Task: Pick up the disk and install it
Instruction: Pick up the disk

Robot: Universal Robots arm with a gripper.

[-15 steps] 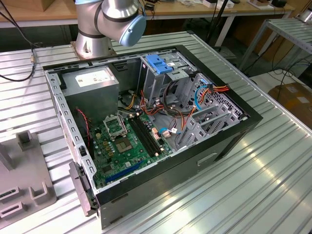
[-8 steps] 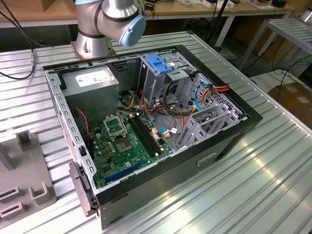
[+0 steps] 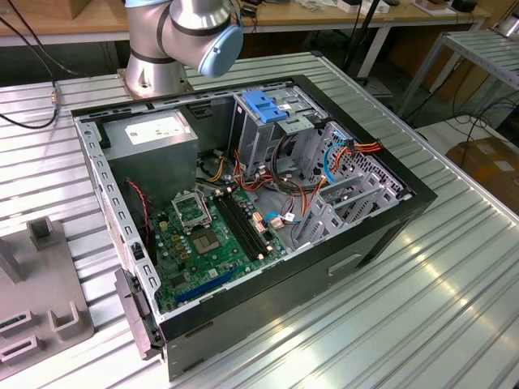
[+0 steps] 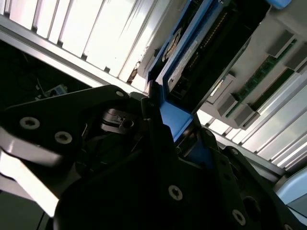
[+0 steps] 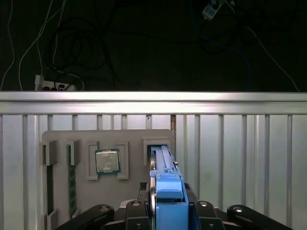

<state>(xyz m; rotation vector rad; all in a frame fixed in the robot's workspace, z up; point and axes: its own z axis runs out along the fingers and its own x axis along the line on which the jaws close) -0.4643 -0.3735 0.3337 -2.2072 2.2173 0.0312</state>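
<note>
We see the claw [image 5: 168, 207] clamped on the disk [image 5: 165, 189], its fingers [image 5: 136, 207] pressing the blue frame from both sides; in the second wrist view the claw [image 4: 165, 117] grips the same blue edge, with the dark body of the disk [image 4: 192, 52] standing out beyond it. The disk stands on edge over a slot of the grey tray [image 5: 129, 191], and we cannot tell whether its far end is seated there. The tray's other pockets hold a processor [image 5: 107, 161] and two memory sticks [image 5: 72, 179]. The tray lies on the slatted tabletop [image 5: 240, 158]. In the middle of the exterior view the open case [image 3: 381, 235] holds a power supply [image 3: 154, 134] at upper left, a motherboard [image 3: 211, 243] lower down, a cage [image 3: 263, 121] with a blue latch, and loose cables [image 3: 284, 182].
</note>
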